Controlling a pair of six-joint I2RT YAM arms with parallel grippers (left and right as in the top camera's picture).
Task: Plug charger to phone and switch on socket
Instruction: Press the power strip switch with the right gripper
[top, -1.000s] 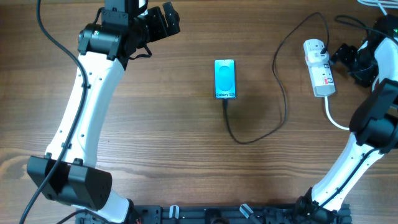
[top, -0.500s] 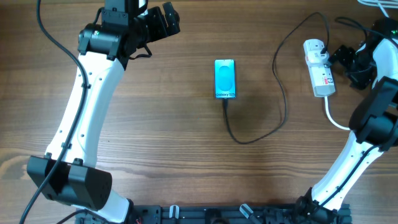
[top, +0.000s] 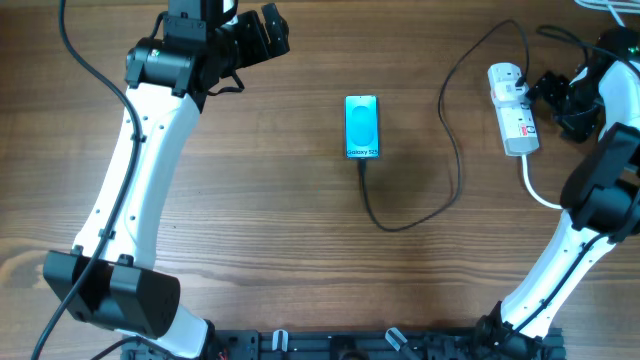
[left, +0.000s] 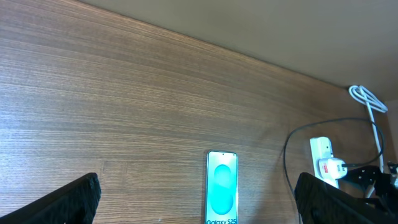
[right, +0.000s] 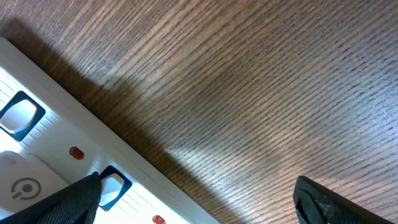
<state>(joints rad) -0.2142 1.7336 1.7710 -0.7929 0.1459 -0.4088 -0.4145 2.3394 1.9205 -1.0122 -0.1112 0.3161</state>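
The phone (top: 362, 127) with a cyan screen lies flat mid-table; it also shows in the left wrist view (left: 222, 195). The thin black charger cable (top: 452, 150) runs from the phone's near short edge, where its tip sits, in a loop to the white socket strip (top: 512, 122) at the right. My right gripper (top: 556, 95) is open just right of the strip; in its wrist view one finger lies over a switch (right: 111, 186) on the strip (right: 43, 155). My left gripper (top: 262, 35) is open and empty, raised at the far left.
A thick white lead (top: 538, 188) runs from the strip's near end toward my right arm. A white adapter (top: 512, 90) is plugged into the strip. A looped white cable (left: 367, 99) lies at the far right edge. Bare wood surrounds the phone.
My right gripper has barely moved at the strip's right side. The left arm, phone and cable have not moved.
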